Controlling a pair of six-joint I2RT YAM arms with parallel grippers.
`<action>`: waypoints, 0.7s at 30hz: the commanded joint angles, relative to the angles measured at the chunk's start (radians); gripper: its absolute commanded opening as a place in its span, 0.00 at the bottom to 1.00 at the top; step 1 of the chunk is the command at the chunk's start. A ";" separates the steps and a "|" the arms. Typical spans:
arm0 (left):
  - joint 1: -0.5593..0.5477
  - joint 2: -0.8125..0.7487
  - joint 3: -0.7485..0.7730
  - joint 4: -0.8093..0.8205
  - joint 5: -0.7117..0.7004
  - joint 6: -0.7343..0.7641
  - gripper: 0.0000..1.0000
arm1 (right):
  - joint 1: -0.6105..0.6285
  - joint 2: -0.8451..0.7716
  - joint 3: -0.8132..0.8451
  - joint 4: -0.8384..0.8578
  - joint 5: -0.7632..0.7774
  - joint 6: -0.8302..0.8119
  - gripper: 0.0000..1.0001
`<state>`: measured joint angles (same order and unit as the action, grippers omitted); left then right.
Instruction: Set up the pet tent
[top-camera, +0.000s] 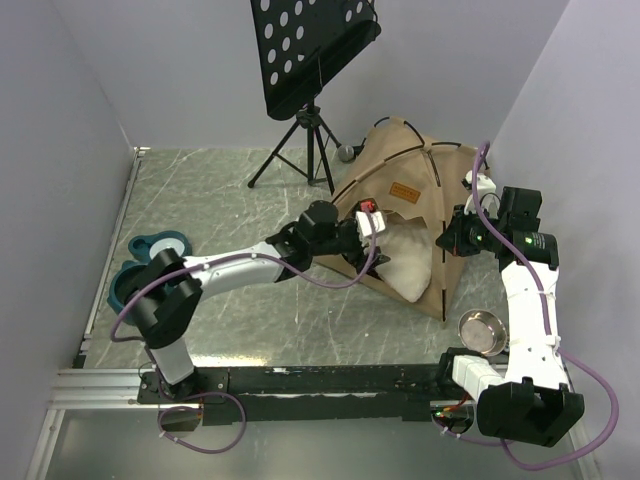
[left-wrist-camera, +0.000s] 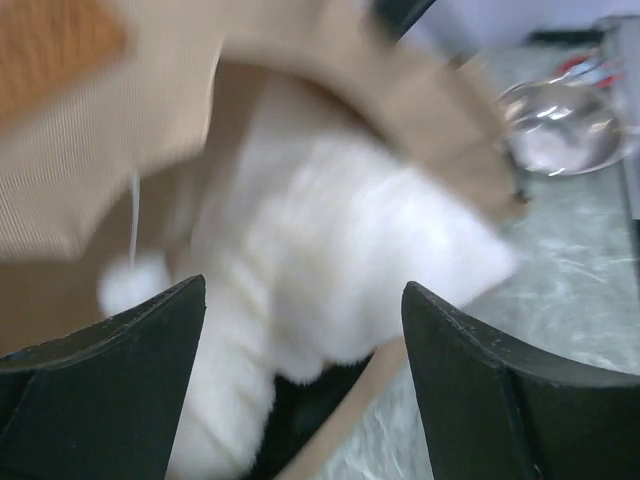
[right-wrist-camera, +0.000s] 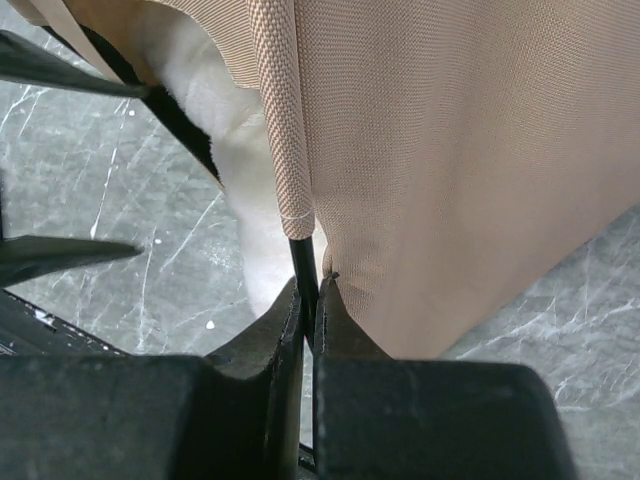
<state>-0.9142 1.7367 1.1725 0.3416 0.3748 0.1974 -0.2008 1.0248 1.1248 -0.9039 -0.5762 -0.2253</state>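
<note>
The tan pet tent stands at the back right of the table, with a brown label patch above its opening. A cream-white pillow fills the opening. My left gripper is open at the tent's mouth, its black fingers apart in front of the pillow, holding nothing. My right gripper is at the tent's right side. In the right wrist view it is shut on the tent's thin black pole, which comes out of a tan fabric sleeve.
A black music stand on a tripod stands to the left of the tent, toward the back. A steel bowl lies near the right arm's base and shows in the left wrist view. Blue-grey pet bowls lie at the left edge. Grey walls close in.
</note>
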 joint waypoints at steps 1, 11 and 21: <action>0.011 -0.016 0.001 0.051 0.263 0.124 0.82 | -0.006 0.000 -0.013 -0.004 -0.010 0.053 0.00; -0.112 0.190 0.117 0.034 0.023 0.381 0.82 | -0.005 0.011 0.001 -0.027 -0.025 0.049 0.00; -0.121 0.464 0.332 0.330 -0.306 0.132 0.01 | -0.005 0.008 0.012 -0.052 -0.043 0.049 0.00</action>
<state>-1.0431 2.1590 1.3911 0.4786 0.2481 0.4938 -0.2008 1.0290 1.1248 -0.9077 -0.5934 -0.2253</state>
